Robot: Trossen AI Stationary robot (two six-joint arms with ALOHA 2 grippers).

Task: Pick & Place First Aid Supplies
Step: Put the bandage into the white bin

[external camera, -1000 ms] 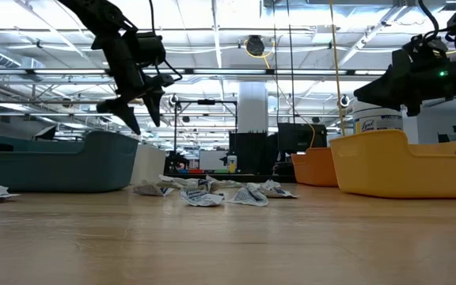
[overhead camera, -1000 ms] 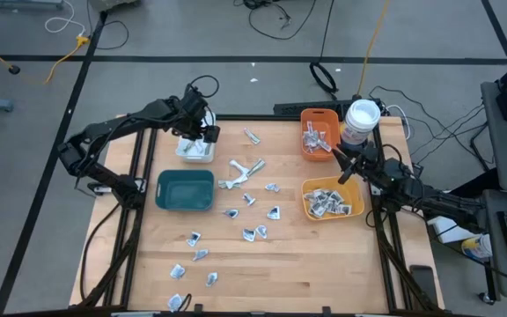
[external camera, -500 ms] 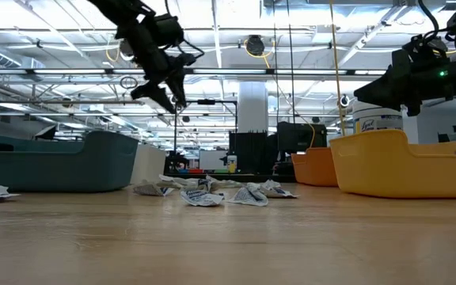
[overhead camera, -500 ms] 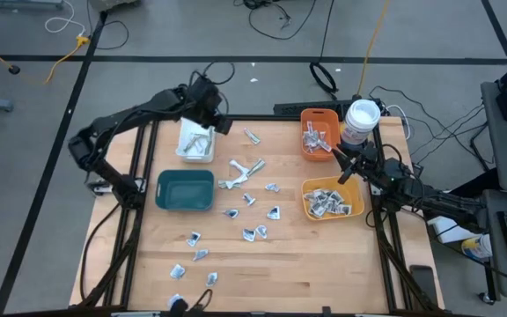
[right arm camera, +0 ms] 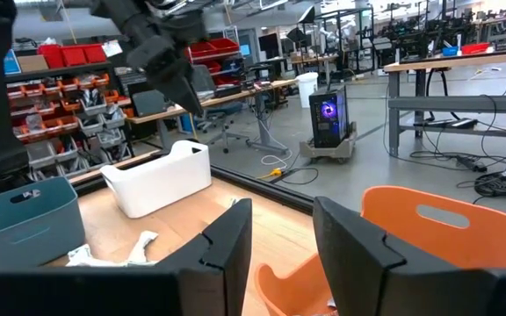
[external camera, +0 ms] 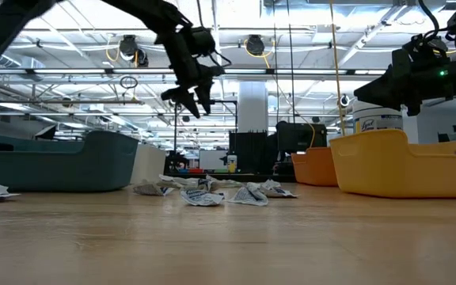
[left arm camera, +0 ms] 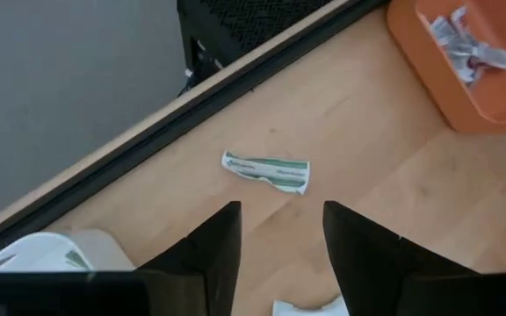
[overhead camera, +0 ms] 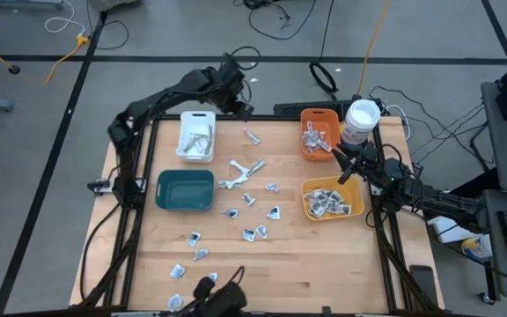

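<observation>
Sorting is judged partly done: first aid supplies (overhead camera: 249,207) are seen in the white bin (overhead camera: 195,139), orange bin (overhead camera: 319,134) and yellow bin (overhead camera: 331,199), while many are left scattered mid-table. The left gripper (overhead camera: 240,104) is held empty, fingers apart, above a wrapped strip (left arm camera: 266,171); the right gripper (overhead camera: 341,164) is parked, part open, between orange and yellow bins.

Past our right claw (right arm camera: 281,241), whose two dark fingers (right arm camera: 222,250) stand apart with nothing between them, we see the rim of an orange bin (right arm camera: 446,219) just ahead and to one side, with a cut-out handle slot in its wall. Farther off across the wooden table (right arm camera: 121,233) sit a white bin (right arm camera: 158,180) and a teal bin (right arm camera: 25,219), with a crumpled white packet (right arm camera: 112,254) lying on the wood before them. Above the white bin we see the other arm's claw (right arm camera: 169,66) hanging in the air, well apart from ours.
</observation>
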